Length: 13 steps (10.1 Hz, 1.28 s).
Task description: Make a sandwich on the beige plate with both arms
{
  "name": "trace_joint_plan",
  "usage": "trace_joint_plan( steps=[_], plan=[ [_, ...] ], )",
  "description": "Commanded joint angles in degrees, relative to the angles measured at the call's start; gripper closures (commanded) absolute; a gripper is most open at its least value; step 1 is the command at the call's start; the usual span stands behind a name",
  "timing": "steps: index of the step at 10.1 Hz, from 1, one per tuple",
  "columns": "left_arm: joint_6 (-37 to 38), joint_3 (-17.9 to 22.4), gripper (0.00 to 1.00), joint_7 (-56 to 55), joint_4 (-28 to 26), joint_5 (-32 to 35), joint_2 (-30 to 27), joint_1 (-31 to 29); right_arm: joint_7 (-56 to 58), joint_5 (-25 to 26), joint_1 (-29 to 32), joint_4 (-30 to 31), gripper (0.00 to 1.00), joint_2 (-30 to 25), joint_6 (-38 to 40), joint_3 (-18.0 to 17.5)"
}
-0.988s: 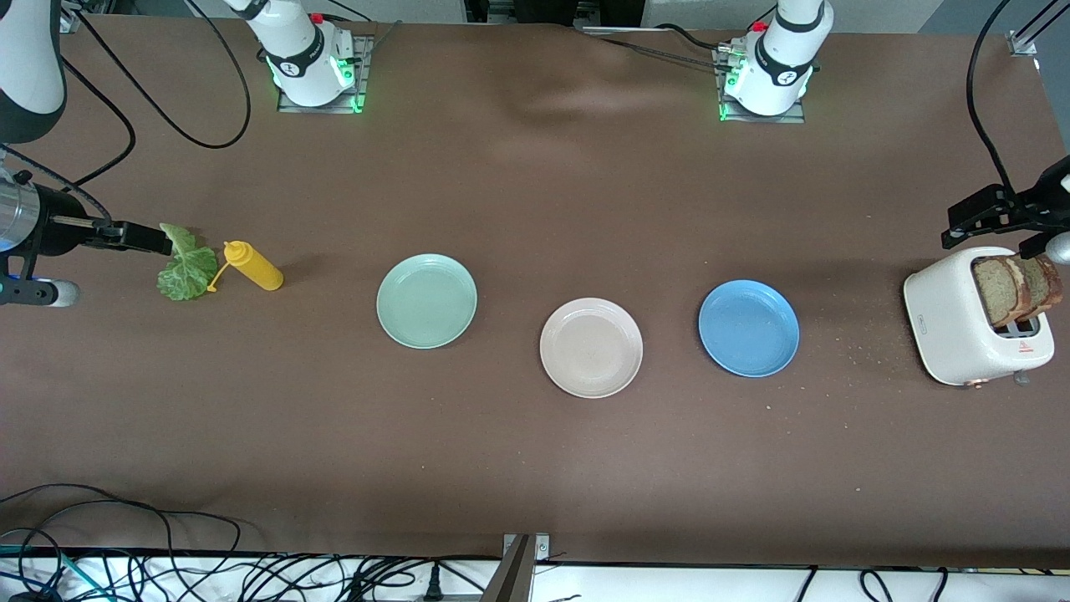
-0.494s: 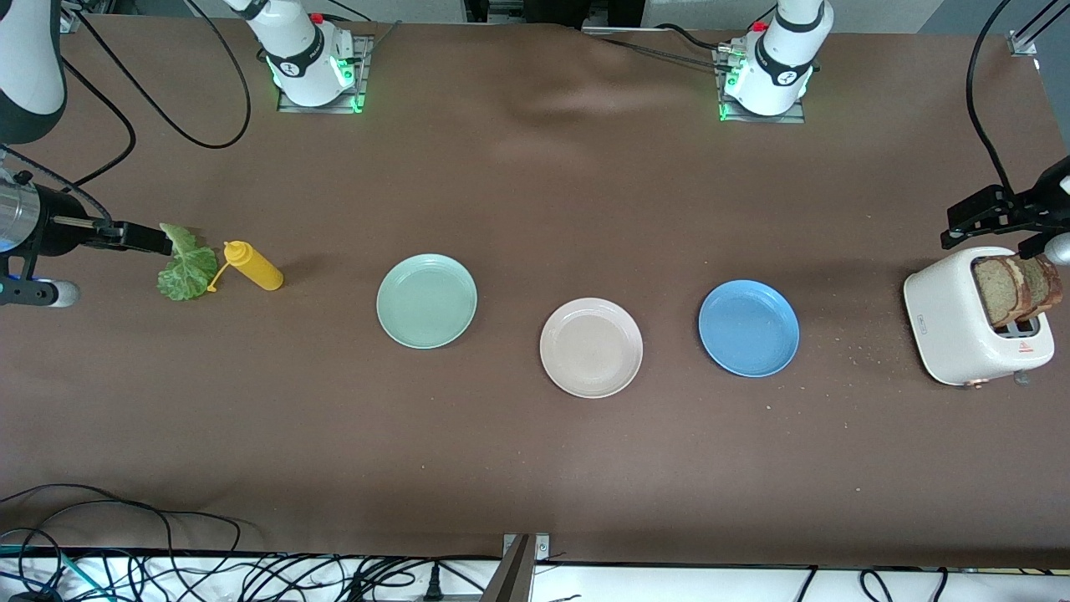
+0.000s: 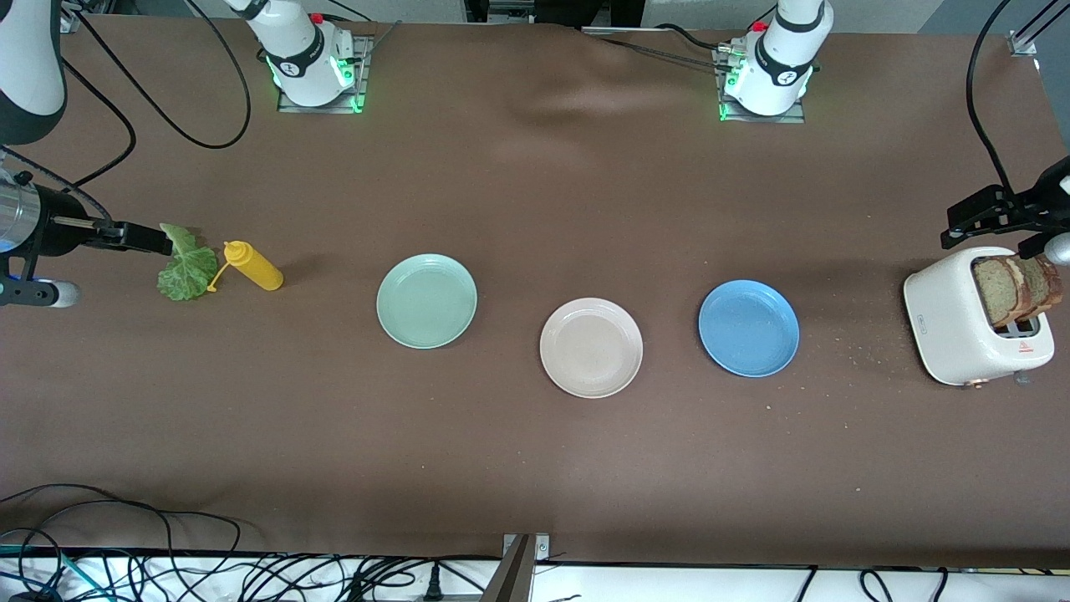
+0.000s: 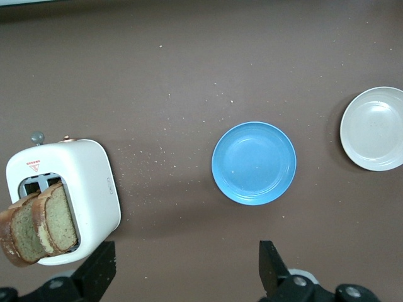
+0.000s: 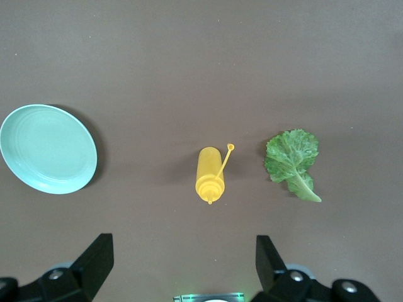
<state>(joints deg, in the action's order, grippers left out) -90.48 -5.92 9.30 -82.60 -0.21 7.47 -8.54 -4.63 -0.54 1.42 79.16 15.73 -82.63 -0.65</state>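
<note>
nothing has moved since the earlier frames — the task is not yet begun. beige plate (image 3: 591,347) sits bare mid-worktop; both bread slices (image 3: 1016,288) stand in the toaster (image 3: 961,322), lettuce leaf (image 3: 185,266) lies beside the mustard bottle (image 3: 253,266). left gripper (image 4: 182,264) hangs over the toaster, right gripper (image 5: 182,261) over the lettuce — fingers spread, empty.

Open tabletop (image 3: 535,468) around beige plate (image 3: 591,347)

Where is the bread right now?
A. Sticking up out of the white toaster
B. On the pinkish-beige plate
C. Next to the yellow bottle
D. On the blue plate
A: both bread slices stand in the slots of the white toaster at the left arm's end of the table.
</note>
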Motion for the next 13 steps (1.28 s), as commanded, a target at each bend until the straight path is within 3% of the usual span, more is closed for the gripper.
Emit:
trace_joint_plan(
  steps=[1,13],
  plan=[
    [1.1,0.12,0.0,-0.25,1.3,-1.29,0.62,0.01,-0.64,0.18,0.43,-0.67,0.0,0.01,0.89,-0.41],
    [1.19,0.29,0.0,-0.16,1.47,-0.85,3.25,-0.6,0.4,0.18,0.43,-0.67,0.0,0.01,0.98,-0.41]
  ],
)
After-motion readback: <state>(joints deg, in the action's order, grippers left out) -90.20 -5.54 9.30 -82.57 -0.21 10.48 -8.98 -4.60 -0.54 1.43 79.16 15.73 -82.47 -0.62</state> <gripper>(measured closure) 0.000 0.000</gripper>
